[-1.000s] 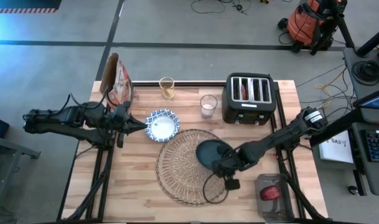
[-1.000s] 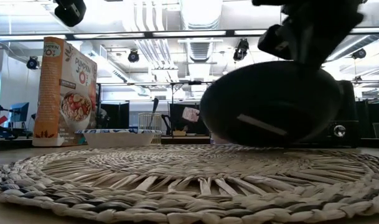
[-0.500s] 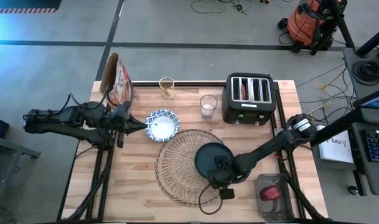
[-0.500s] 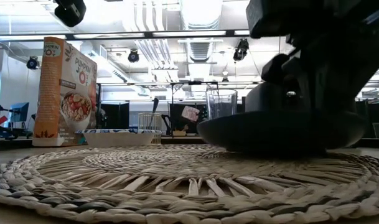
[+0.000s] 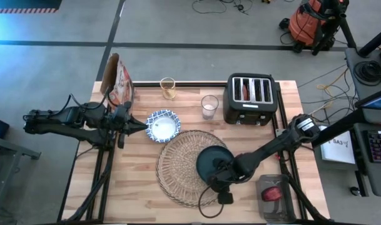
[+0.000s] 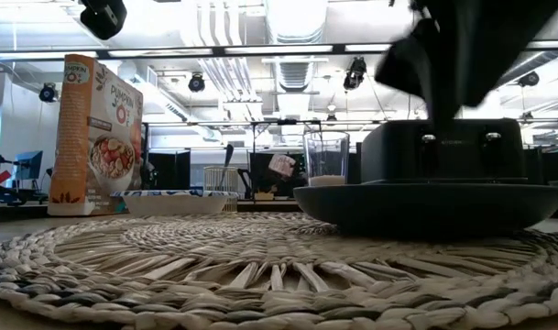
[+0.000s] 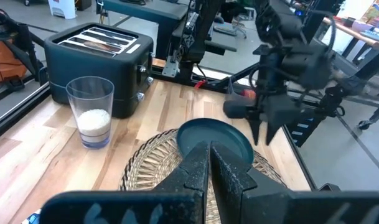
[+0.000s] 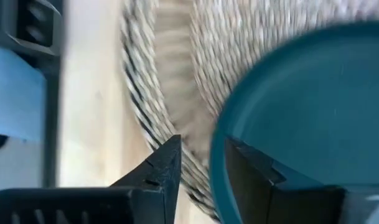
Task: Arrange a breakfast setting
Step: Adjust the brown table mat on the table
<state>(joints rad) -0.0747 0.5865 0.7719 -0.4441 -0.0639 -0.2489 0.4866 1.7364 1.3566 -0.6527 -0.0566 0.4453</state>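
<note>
We see the wooden tabletop (image 5: 140, 181) with the round straw placemat (image 5: 177, 165) lying at its middle, toward the near edge. The right arm reaches in from the right side, stretched low and slanting across the tabletop, its wrist bent down over the mat's right part. The left arm lies level along the left side, forearm pointing toward the centre. The black four-slot toaster (image 5: 251, 98) stands at the far right; the cereal bag (image 6: 95, 137) stands upright at the far left, its front reading "PUMPKIN O's". The dark teal plate (image 5: 213, 160) rests flat on the right part of the placemat. The blue-and-white bowl (image 5: 163, 125) sits on bare wood just beyond the mat's far left rim. The right claw (image 8: 198, 165) is slightly parted, one finger either side of the plate's rim, gripping nothing that we can make out. The left claw (image 5: 142, 125), fingers together and empty, points at the bowl's left edge. A small clear glass (image 5: 209, 106) with something white in its base stands left of the toaster.
</note>
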